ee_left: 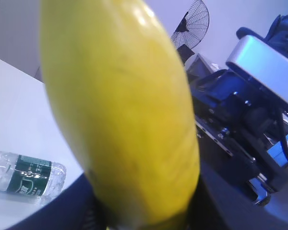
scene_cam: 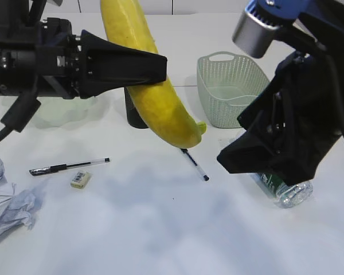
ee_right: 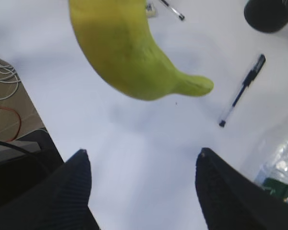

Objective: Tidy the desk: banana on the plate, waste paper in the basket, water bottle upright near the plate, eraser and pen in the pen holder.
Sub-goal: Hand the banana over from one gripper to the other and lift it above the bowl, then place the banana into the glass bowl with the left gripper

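My left gripper (scene_cam: pixel 160 67) is clamped on the banana (scene_cam: pixel 155 97), which hangs in the air over the desk (scene_cam: pixel 160 229), its greenish stem end pointing down toward the right. From my left wrist the banana fills most of the view, wedged between my dark fingers. My right gripper (ee_right: pixel 141 184) stands wide apart with nothing between its jaws, hovering above the desk just beside the bottle (scene_cam: pixel 286 192), which lies on its side at the right. The basket (scene_cam: pixel 232 89) sits behind it, upright and, as far as I can see, with nothing inside. The black holder (scene_cam: pixel 135 114) stands behind the banana, mostly hidden by it. The pale green plate (scene_cam: pixel 63 114) is partly hidden behind my left arm. Two pens lie on the desk: one (scene_cam: pixel 69 167) at the left with the eraser (scene_cam: pixel 81 179) just beside it, one (scene_cam: pixel 195 164) under the banana's tip. The crumpled paper (scene_cam: pixel 8 197) lies at the left edge.
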Robot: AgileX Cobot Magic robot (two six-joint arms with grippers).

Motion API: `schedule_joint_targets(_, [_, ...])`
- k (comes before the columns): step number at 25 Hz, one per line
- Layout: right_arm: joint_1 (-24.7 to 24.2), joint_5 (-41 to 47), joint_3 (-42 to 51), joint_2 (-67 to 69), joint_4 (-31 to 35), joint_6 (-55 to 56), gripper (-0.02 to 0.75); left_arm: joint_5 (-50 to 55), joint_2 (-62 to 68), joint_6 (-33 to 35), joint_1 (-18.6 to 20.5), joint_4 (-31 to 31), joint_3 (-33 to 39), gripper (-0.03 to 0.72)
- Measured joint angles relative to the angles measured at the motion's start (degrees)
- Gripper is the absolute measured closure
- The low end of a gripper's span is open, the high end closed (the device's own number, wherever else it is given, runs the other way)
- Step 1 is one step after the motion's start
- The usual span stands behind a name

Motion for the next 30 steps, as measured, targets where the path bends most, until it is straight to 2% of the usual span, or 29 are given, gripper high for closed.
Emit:
schedule_joint_targets(4, [0.00,3.78,0.00,0.00,-6.80,9.13,0.232,-1.18,-0.22,0.00,0.00,0.02,0.00,0.381])
schedule_joint_targets(9, [0.00,9.52,0.00,0.00,-15.57,18.64,0.231,-9.14,-4.60,0.04,0.00,1.39,0.00,0.381])
schedule_joint_targets(16, [0.00,9.30,0.00,-3.23,-17.92,22.49,0.230,-12.68,-7.13,-1.62,1.98,2.79,0.00,0.381])
schedule_joint_targets(20, [0.00,9.77,0.00,-4.49,-20.54,25.34,0.229,-14.99,-7.23,-3.77,4.88,5.93,0.00,0.381])
schedule_joint_targets(25, [0.00,14.75,0.00,-4.76,-21.12,27.10,0.229,-21.12,-7.23,-5.39,9.72,9.31,0.00,0.381])
schedule_joint_targets(30, [0.00,17.68,0.00,-5.02,-22.42,28.43,0.229,-29.83,-7.23,-5.71,12.33,12.37,0.00,0.381])
